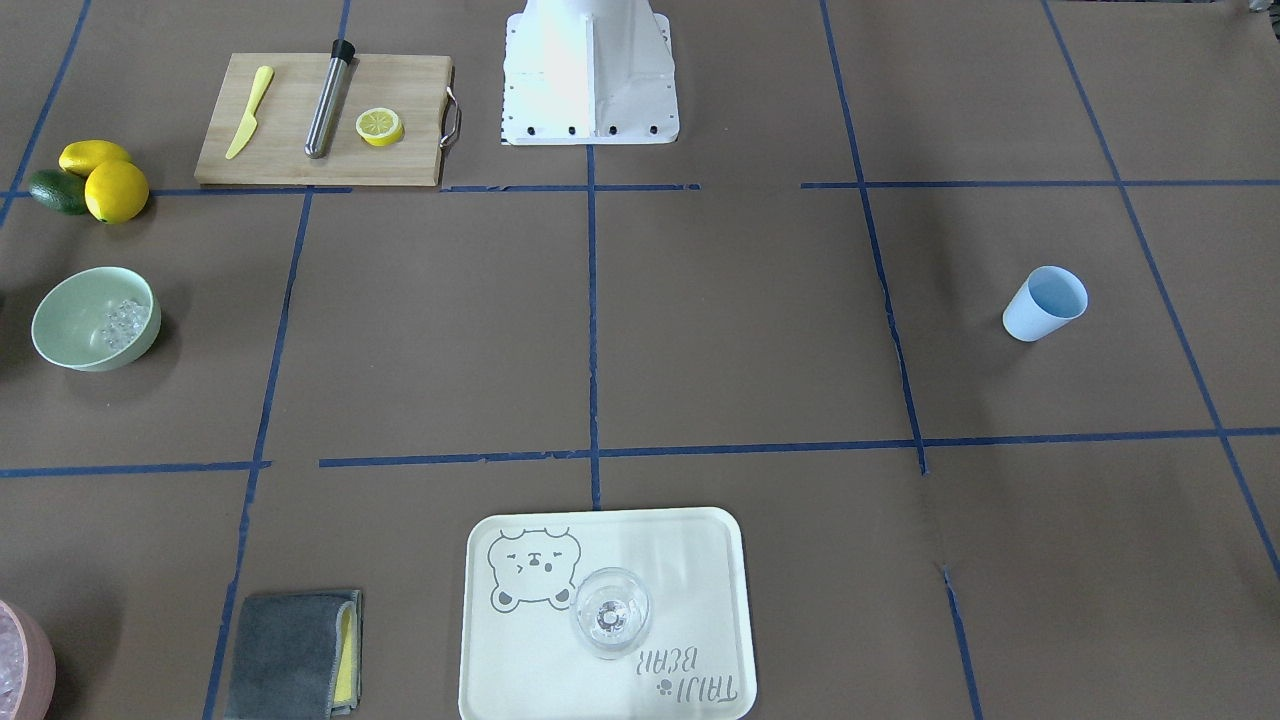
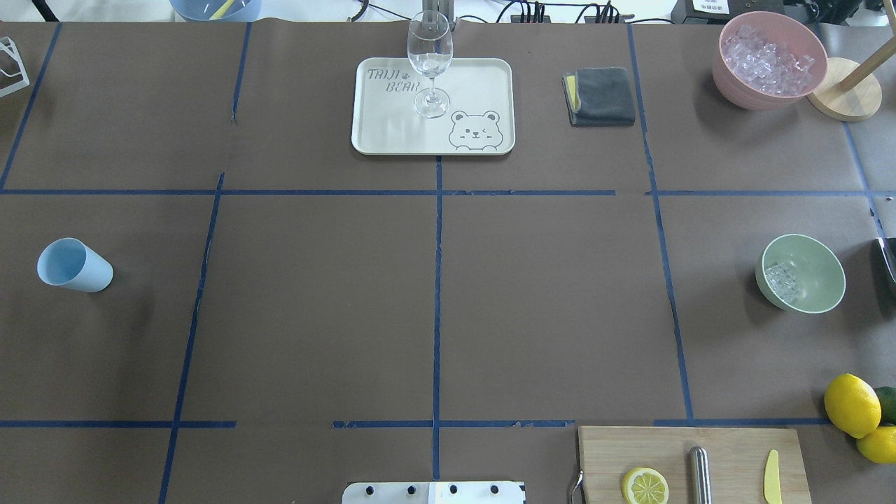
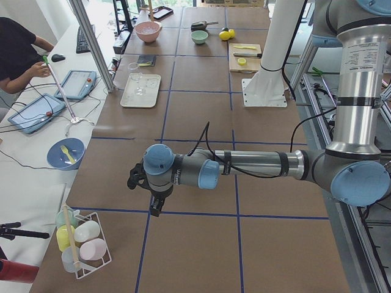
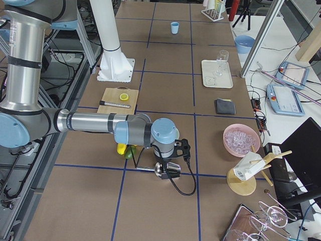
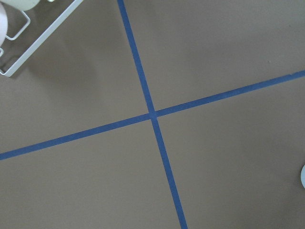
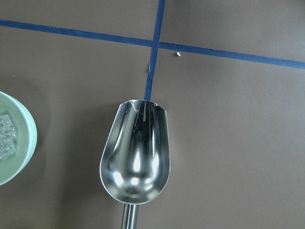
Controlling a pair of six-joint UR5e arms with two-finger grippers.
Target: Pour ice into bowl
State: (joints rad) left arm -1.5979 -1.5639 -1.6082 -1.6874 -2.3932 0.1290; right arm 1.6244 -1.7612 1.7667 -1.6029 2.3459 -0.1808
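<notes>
Resting in the green bowl (image 1: 68, 322), ice (image 1: 122, 322) is seen beside an empty scoop (image 6: 135, 157). How far the left gripper (image 3: 153, 204) and right gripper (image 4: 175, 158) are parted cannot be told.

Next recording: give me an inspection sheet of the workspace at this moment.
Surface: brown paper with blue tape grid; one white speck near scoop.
Job's things: ice in green bowl; scoop empty, beside bowl.
Clutter: pink bowl of ice, blue cup, wine glass on tray, cloth, cutting board, lemons.
Grippers: left gripper over bare paper; right gripper at scoop; open or shut cannot be told.
Cables: cable loops off right wrist.
Surroundings: operator seated at side desk.
</notes>
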